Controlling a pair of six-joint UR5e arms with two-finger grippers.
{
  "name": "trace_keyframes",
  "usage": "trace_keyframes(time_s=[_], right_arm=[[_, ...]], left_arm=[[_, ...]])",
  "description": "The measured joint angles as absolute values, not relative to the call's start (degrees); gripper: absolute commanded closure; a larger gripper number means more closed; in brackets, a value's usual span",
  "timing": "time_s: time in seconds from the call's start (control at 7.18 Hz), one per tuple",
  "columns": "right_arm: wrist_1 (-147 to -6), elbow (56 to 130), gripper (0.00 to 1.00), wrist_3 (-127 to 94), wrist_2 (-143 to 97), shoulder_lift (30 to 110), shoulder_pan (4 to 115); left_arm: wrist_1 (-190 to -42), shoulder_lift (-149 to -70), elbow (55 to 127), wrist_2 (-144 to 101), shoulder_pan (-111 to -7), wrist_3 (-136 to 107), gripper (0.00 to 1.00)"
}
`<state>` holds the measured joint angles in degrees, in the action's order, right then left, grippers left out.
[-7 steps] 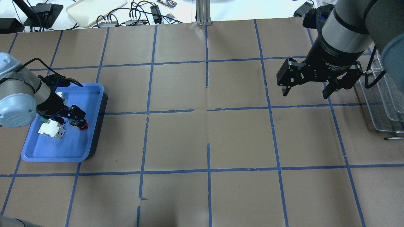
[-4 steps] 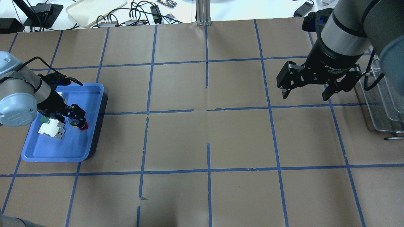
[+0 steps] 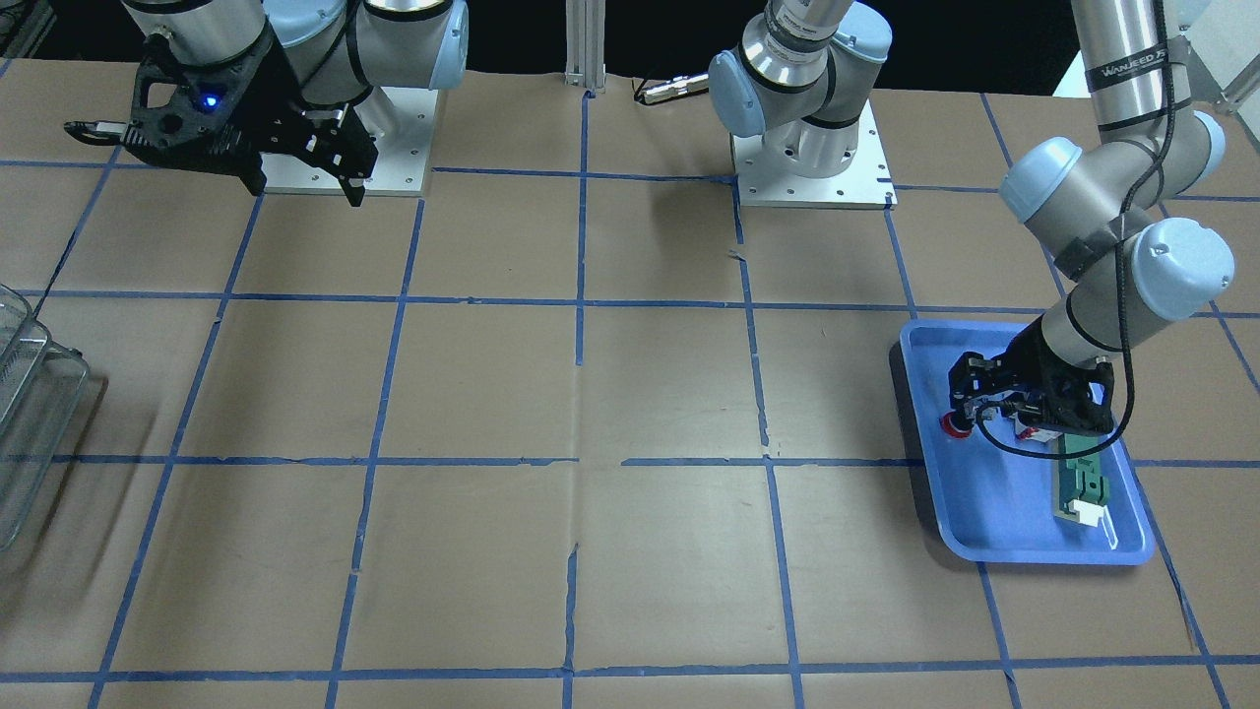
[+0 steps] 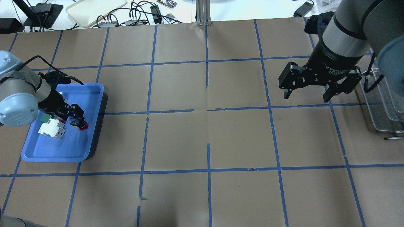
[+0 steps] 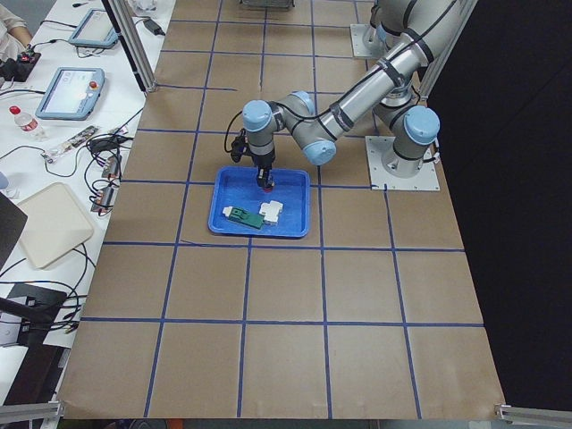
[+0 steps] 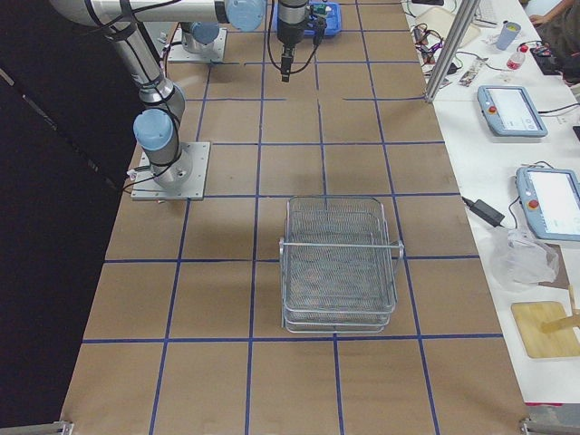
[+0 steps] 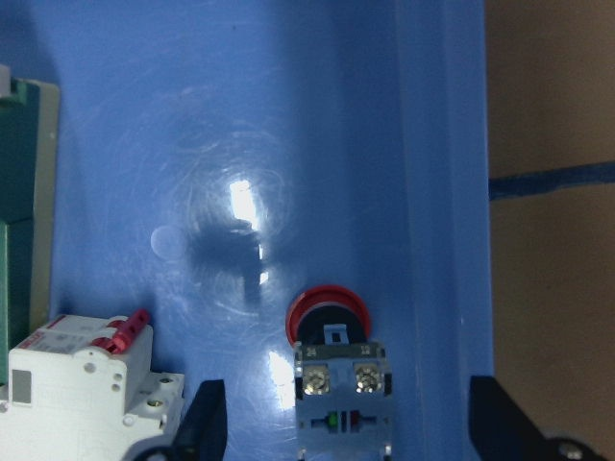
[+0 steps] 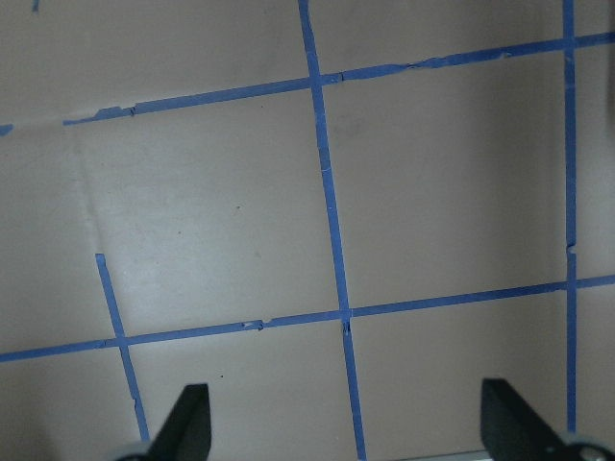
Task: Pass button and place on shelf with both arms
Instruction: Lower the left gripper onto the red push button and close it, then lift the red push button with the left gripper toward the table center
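The button (image 4: pixel 82 126) lies on its side in the blue tray (image 4: pixel 72 148), red head toward the tray's right wall. In the left wrist view its red head (image 7: pixel 328 312) and grey block sit between my fingers (image 7: pixel 207 427). My left gripper (image 4: pixel 75 120) is open and low over the button, jaws on either side of it and not touching. It also shows in the front view (image 3: pixel 984 414). My right gripper (image 4: pixel 305 96) is open and empty, above the table beside the wire shelf (image 4: pixel 383 104). The shelf (image 6: pixel 340 263) is empty.
A white-and-red boxy part (image 4: pixel 51 130) lies in the tray just left of the button. A flat green part (image 3: pixel 1081 483) lies in the tray beyond it. Cables and a cream tray (image 4: pixel 94 9) lie past the far table edge.
My right gripper has barely moved and stayed open. My left arm has shifted slightly over the tray. The button has not moved.
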<state>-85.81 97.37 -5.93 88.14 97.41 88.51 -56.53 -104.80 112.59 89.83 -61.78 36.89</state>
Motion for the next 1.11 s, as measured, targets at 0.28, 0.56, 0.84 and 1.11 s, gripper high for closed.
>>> trace_keyframes(time_s=[0.28,0.56,0.84,1.11], right_arm=[[-85.7,97.4,0.00,-5.9,87.1,96.3,88.4],[-85.5,96.9,0.00,-6.1,85.8,96.2,88.3],[-82.2,95.7,0.00,-6.1,85.7,96.5,88.3],[-80.4,95.6,0.00,-6.1,84.3,96.5,87.9]], left_arm=[[-56.5,-104.3,112.5,89.8,-61.8,38.4,1.00],[-58.5,-102.5,111.2,88.4,-62.2,38.8,1.00],[-72.0,-99.9,105.0,79.9,-62.4,38.4,1.00],[-86.1,-98.1,99.2,66.9,-65.9,37.4,1.00]])
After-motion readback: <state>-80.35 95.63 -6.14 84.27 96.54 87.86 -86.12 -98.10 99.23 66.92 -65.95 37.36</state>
